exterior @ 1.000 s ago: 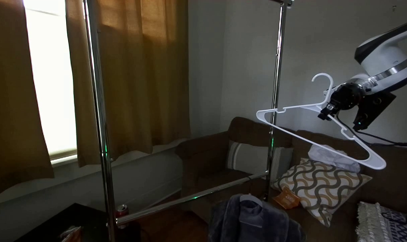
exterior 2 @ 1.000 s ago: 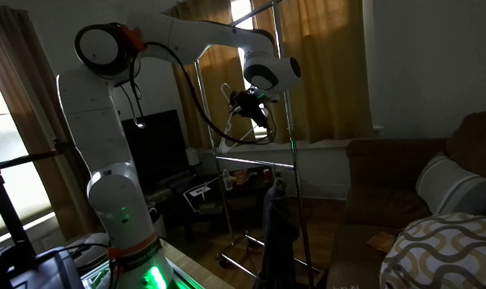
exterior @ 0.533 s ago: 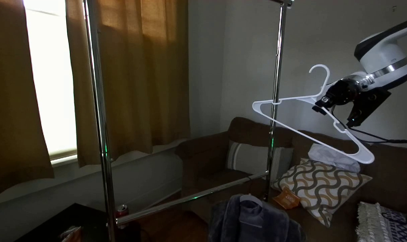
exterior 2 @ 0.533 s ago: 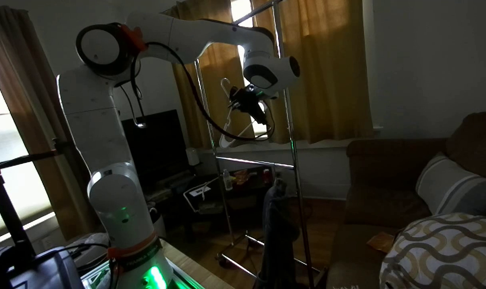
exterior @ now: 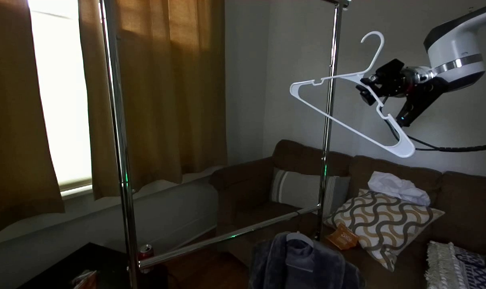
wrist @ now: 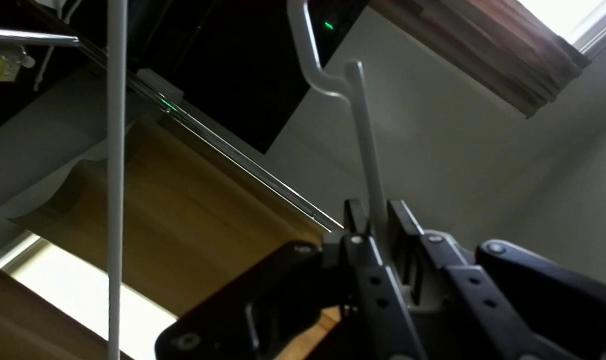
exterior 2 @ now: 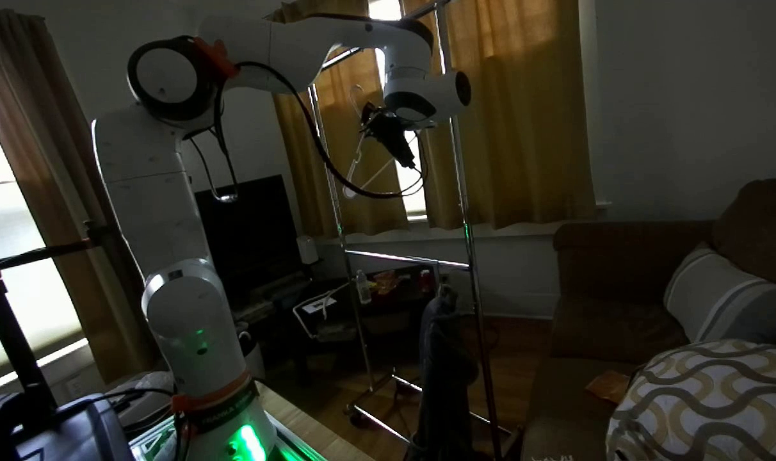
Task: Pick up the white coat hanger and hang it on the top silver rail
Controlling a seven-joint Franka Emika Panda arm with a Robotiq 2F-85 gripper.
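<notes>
Currently, the tall silver metal garment rack is standing upright, its thin top silver rail running partly behind the white robot arm with black joints in an exterior view. You are bringing that arm up near the rack, clearly higher than a second ago. With it, the thin white triangular plastic hanger is rising and seemingly drifting closer to the rack. It is sitting tilted, one end crossing a shiny silver pole of the rack in an exterior view; whether they are touching, the views aren't showing. Your black two-fingered claw is pinching the hanger's sloping shoulder just beside its neck, and the grip is staying put through the climb. Uppermost, the curved white hook is curling upward, apart from the rack's rail and seemingly lower than it. So you are probably gaining needed height, and likely facing a further lift over the rail, with that end possibly catching the pole.
</notes>
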